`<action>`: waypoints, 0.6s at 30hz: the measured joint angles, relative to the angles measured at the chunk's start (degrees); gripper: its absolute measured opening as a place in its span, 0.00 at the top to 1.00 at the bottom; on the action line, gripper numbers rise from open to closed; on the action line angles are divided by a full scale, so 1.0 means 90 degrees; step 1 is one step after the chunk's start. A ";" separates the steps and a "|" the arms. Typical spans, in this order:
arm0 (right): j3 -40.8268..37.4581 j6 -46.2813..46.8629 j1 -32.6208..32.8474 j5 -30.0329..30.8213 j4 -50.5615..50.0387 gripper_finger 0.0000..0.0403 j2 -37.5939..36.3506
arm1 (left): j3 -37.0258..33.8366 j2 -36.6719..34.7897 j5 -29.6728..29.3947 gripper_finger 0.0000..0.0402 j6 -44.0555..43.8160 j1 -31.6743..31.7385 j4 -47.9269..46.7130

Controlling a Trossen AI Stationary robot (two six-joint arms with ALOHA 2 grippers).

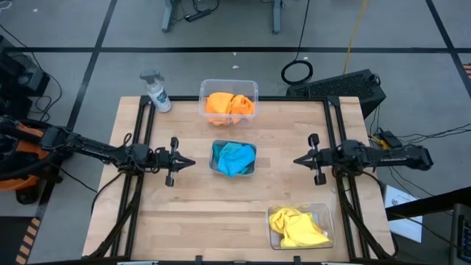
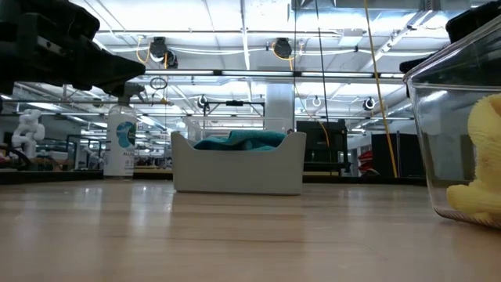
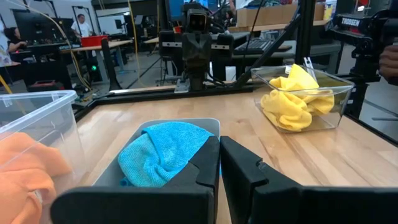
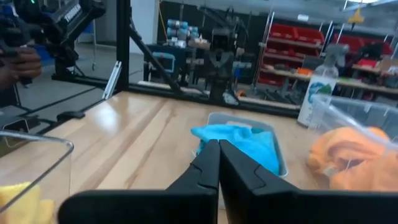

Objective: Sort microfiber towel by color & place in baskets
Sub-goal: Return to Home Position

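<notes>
Two arms reach over the tabletop (image 1: 184,213), the left gripper (image 1: 190,162) left of centre, the right gripper (image 1: 298,160) right of centre, fingers closed and empty. Orange towels (image 1: 228,104) fill the far-edge basket (image 1: 202,88), turquoise towels (image 1: 234,157) the small centre basket (image 1: 213,158), yellow towels (image 1: 296,228) the near-right-corner basket (image 1: 330,221). A spray bottle (image 1: 157,94) stands by the far-left corner.
</notes>
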 joint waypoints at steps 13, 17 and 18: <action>0.0010 -0.0194 0.0000 0.0073 -0.0661 1.00 -0.0823 | 0.0000 -0.0311 -0.0457 0.95 0.0027 0.0002 0.0025; 0.0010 -0.0139 0.0000 0.0072 -0.0661 1.00 -0.0825 | 0.0000 -0.0676 -0.0449 0.95 0.0075 0.0002 -0.0239; 0.0010 -0.0105 0.0000 0.0068 -0.0661 1.00 -0.0823 | 0.0000 -0.0782 -0.0449 0.95 0.0075 0.0002 -0.0368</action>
